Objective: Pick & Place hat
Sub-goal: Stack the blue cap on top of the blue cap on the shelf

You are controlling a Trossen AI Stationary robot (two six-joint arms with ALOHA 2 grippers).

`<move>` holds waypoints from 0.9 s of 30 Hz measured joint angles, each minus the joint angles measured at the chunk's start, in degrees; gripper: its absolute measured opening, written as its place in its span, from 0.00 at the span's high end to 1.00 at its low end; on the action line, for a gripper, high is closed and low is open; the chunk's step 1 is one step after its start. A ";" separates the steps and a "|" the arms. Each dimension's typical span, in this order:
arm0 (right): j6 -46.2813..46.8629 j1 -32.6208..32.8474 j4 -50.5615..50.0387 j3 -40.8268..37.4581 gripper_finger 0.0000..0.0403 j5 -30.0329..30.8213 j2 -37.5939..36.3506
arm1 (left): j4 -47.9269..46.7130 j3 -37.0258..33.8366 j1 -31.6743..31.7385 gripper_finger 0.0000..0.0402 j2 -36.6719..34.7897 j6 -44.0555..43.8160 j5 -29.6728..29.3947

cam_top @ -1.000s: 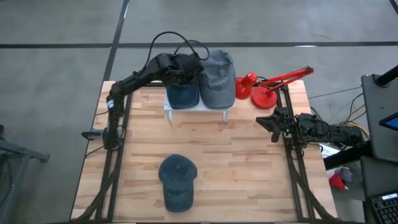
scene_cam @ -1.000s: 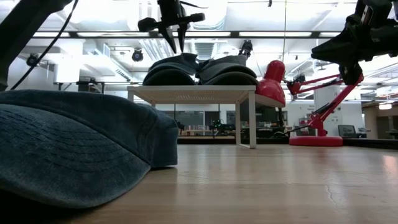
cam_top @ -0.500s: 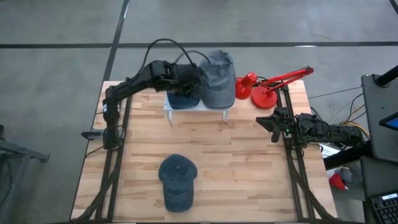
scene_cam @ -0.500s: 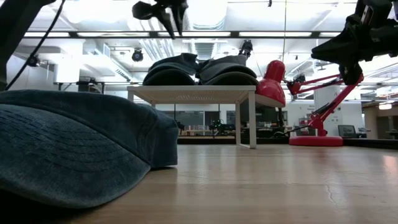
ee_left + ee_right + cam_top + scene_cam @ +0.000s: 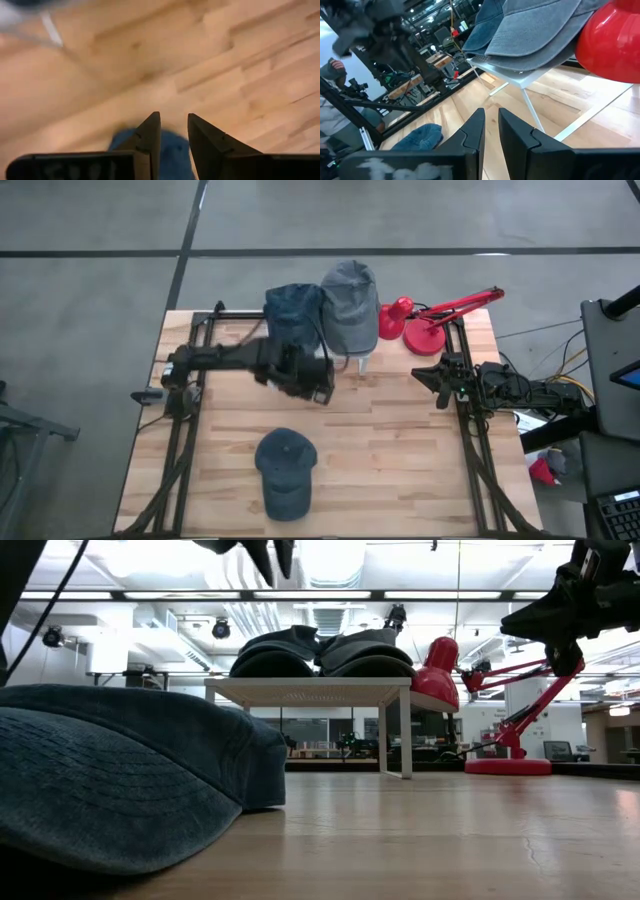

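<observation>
A dark blue cap [image 5: 285, 472] lies crown up on the wooden table near its front edge; it fills the low view's left [image 5: 120, 790] and also shows in the right wrist view [image 5: 417, 136]. Another dark blue cap [image 5: 293, 310] and a grey cap [image 5: 350, 305] rest on a small white stand [image 5: 310, 692] at the back. My left gripper [image 5: 312, 377] hangs above the table's middle, between the stand and the near cap, fingers a little apart and empty; the near cap shows beyond its fingers [image 5: 172, 150]. My right gripper [image 5: 440, 377] waits at the right edge, shut and empty.
A red desk lamp [image 5: 425, 320] stands at the back right, next to the stand. Bare wooden table [image 5: 390, 450] lies between the stand and the near cap and to that cap's right. A person [image 5: 332, 95] shows beyond the table in the right wrist view.
My left gripper has drawn away from the dark blue cap on the stand, sunk a little, and gone toward the table's near edge, to above the middle of the table. Both caps stay on the stand. The near cap has not moved.
</observation>
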 joint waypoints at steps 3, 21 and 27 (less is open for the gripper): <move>0.00 -0.01 0.00 0.01 0.87 0.02 0.01 | 0.07 -3.05 -3.10 0.78 0.04 -5.31 1.11; 0.01 0.00 -0.02 0.01 0.87 0.02 0.01 | 6.69 -17.90 -16.82 0.78 0.02 -21.68 6.01; 0.02 0.00 -0.02 0.01 0.87 0.02 0.02 | 10.85 -21.99 -20.81 0.73 0.02 -21.72 6.01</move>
